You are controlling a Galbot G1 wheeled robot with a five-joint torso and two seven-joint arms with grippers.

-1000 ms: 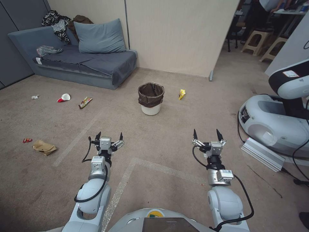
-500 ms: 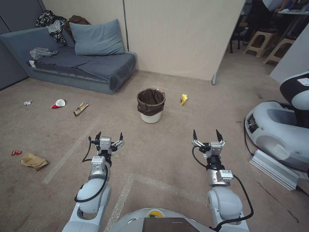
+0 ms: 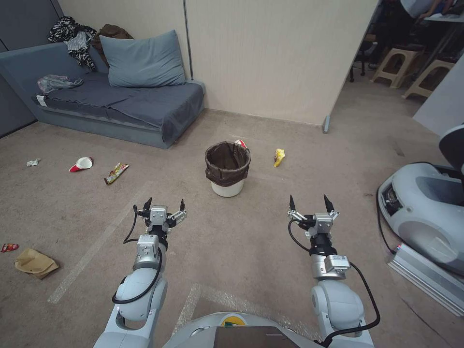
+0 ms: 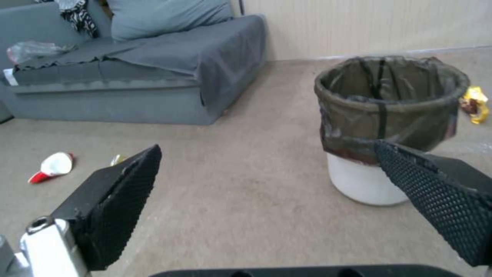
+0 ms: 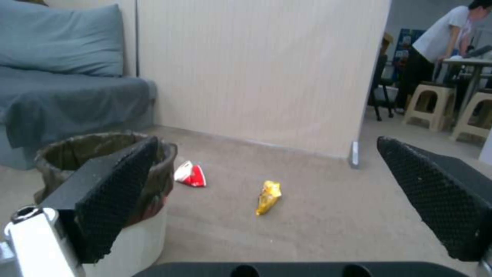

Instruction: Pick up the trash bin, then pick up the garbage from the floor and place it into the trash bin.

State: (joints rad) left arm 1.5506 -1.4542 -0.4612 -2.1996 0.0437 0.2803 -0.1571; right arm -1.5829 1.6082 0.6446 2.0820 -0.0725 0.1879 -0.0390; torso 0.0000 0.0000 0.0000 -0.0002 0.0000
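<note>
Camera view had advanced: trash bin (image 3: 227,168) lay nearer than before, upright on the floor, ungrasped. Left pincer (image 3: 162,208) and right pincer (image 3: 312,205): both spread wide, empty. Yellow wrapper (image 3: 279,157) and paper cup (image 3: 81,164): uncollected. Nothing done.
</note>
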